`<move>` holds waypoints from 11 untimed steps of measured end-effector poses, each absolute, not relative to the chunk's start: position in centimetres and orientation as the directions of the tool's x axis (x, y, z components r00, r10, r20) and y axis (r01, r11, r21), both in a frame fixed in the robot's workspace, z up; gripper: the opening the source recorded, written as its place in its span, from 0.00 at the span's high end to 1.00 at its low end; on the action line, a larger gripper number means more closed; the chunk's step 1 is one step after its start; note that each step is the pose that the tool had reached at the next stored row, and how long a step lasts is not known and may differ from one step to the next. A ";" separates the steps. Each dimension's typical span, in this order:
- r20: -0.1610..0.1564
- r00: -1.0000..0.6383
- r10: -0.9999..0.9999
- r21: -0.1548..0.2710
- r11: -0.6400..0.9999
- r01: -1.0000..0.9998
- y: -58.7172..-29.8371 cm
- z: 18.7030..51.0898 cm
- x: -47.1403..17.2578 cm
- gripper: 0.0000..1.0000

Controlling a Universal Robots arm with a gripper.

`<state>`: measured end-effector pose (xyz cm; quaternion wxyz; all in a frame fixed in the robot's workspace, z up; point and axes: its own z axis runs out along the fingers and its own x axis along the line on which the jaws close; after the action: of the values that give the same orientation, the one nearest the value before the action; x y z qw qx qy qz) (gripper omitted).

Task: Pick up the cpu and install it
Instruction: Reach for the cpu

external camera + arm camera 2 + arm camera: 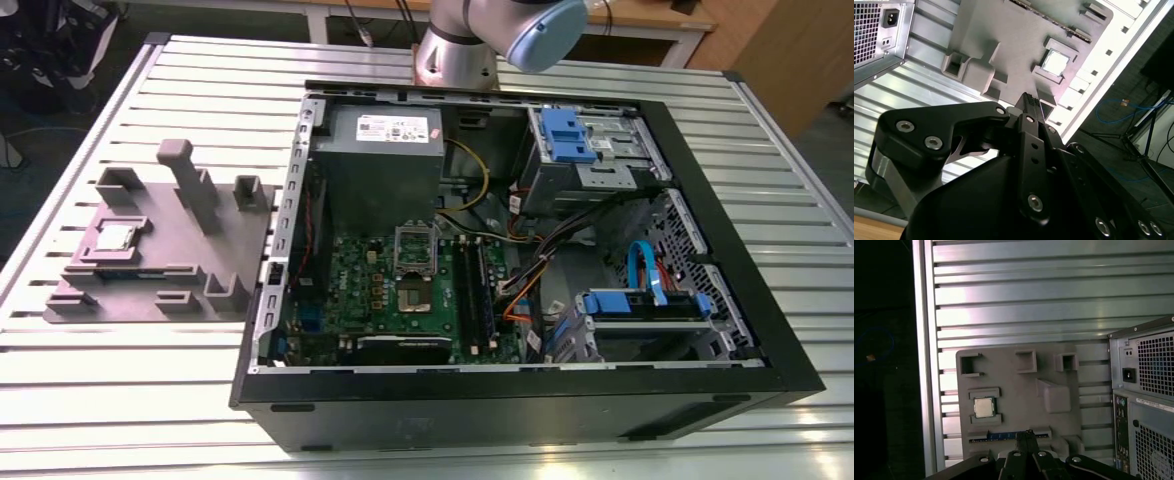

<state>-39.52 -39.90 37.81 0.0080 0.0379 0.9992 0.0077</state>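
The cpu (118,237) is a small silver square chip lying flat in a recess of the grey moulded tray (167,275), on the exterior view's left of the open computer case. Both wrist views look down on the cpu (1055,62) (983,407) and the tray (999,35) (1019,385) from well above. My gripper (1027,436) (1029,101) hangs high over the tray's edge, apart from the cpu. Its black fingers are shut together with nothing between them. Inside the case, the silver socket frame (415,244) stands on the green motherboard (360,290).
The open black computer case (747,300) lies on a slatted metal table (160,400), with cables, blue drive brackets (574,135) and a power supply (380,130) inside. The tray has upright posts (187,185). The case's back panel (1149,370) is beside the tray. The arm's joint (534,30) is behind the case.
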 end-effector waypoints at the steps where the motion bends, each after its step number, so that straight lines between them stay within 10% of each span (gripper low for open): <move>1: -0.016 -0.997 0.076 0.016 0.997 0.076 -39.9 37.8 -39.6 0.89; 11: -0.015 -0.997 0.076 0.016 0.997 0.076 -39.9 37.7 -40.3 0.89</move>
<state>-40.27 -39.90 37.73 0.0080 0.0379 0.9992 0.0078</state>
